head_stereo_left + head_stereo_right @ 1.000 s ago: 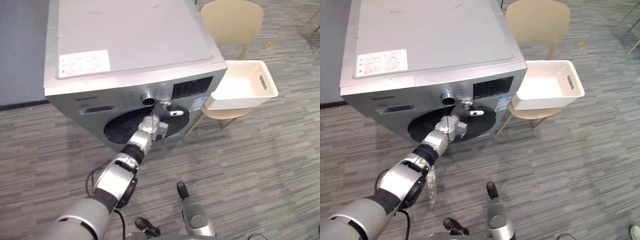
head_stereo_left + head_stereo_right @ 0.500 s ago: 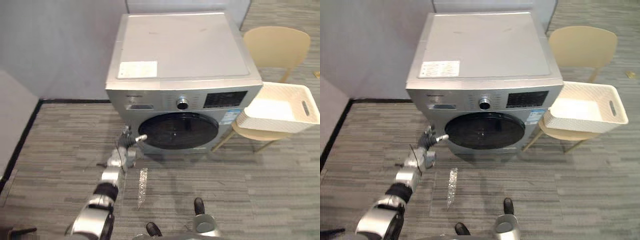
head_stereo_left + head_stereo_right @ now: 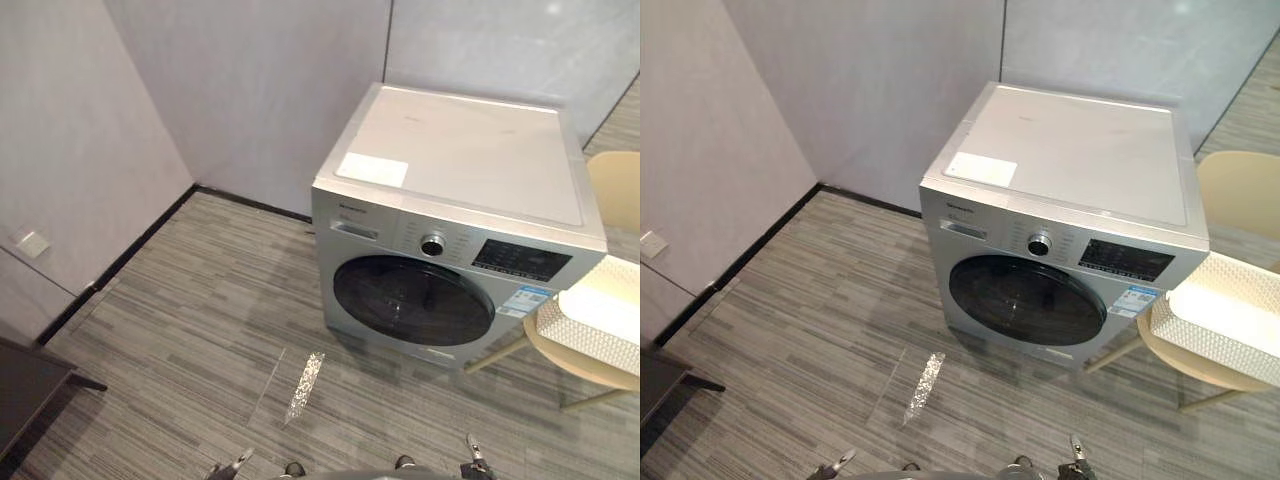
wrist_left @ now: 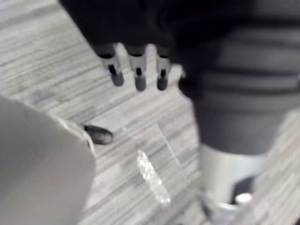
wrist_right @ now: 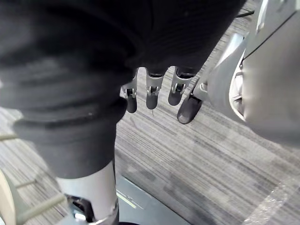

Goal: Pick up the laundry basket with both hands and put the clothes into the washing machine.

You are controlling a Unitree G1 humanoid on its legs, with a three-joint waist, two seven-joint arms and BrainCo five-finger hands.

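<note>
Presently the laundry basket (image 3: 1228, 330), white and perforated, sat on the tan chair (image 3: 1240, 200) just to the right of the washing machine (image 3: 1070, 220), partly cut off by the frame edge. Its visible inside looked pale and flat; whether any clothes lay in it could not be told. The washer's round dark door (image 3: 1027, 300) stood closed, facing the robot, with the control knob (image 3: 1040, 243) just above it.

Relative to the washing machine, the basket lay off its right front corner. Its long axis could not be fixed, since the frame cut off part of it. Both hands hung low, well short of the machine and well apart from the basket. The left hand (image 4: 136, 70) hung over grey striped floor, fingers straight and loose, holding nothing. The right hand (image 5: 154, 91) hung likewise, fingers relaxed and empty, with a chair leg (image 5: 28, 211) near it in its wrist view.

Judgement: the basket lay ahead and to the robot's right, so the right hand was the nearer one. A closed door and a possibly bare basket would fit clothes already loaded, or a load still in the basket; the frames did not settle which.

A clear plastic scrap (image 3: 923, 382) lay on the floor in front of the washer's left side.
</note>
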